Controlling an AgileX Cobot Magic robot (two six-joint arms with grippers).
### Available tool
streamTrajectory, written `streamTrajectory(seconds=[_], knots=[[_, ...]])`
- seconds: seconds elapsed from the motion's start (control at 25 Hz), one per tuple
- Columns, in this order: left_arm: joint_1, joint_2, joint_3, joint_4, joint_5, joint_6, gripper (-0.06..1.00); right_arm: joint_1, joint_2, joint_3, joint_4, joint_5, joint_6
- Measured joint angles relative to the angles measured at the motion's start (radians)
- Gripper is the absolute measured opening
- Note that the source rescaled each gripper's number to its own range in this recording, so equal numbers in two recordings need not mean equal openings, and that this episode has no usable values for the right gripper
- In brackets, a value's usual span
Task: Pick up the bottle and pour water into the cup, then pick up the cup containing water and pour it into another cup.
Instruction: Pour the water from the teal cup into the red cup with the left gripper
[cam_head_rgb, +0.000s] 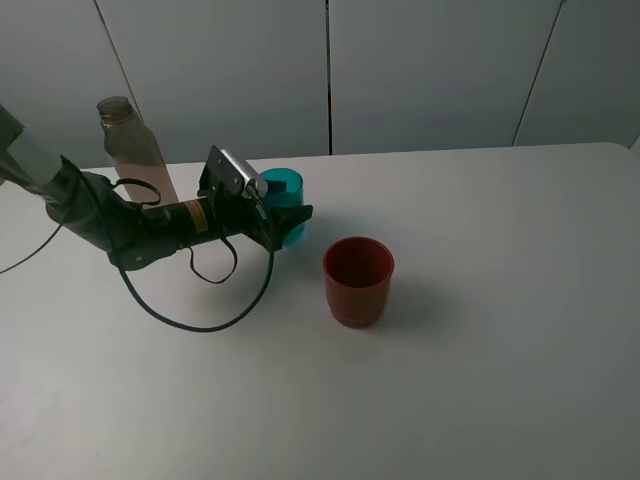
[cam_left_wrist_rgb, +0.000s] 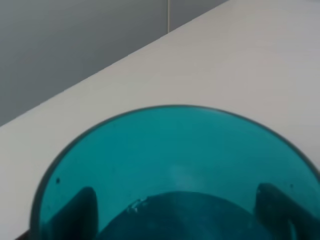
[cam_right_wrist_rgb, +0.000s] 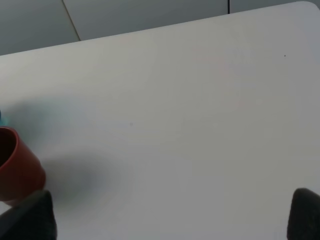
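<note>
Standing nearest on the counter (cam_head_rgb: 480, 380), the red cup (cam_head_rgb: 358, 278) is upright and free, its open mouth well placed to take a pour. Just behind the red cup, toward the left arm's side, the teal cup (cam_head_rgb: 284, 186) sits in the left gripper (cam_head_rgb: 283, 222). The jaws are closed on its sides and hold it level, likely so the water that seems to lie inside does not spill. Farthest from the red cup, the bottle (cam_head_rgb: 133, 150) stands upright, out of the way. The right gripper (cam_right_wrist_rgb: 167, 220) hangs well away from the red cup, jaws spread and holding nothing.
</note>
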Motion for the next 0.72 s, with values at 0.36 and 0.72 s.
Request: streamTrajectory(seconds=[0.36,0.72], knots=[[-0.035,-0.179,0.0,0.226,0.203,0.006,0.1,0.0,0.0,0.0,0.0,0.0,0.0],[-0.121,-0.3,0.0,0.405,0.422,0.019,0.1,0.0,0.0,0.0,0.0,0.0,0.0]])
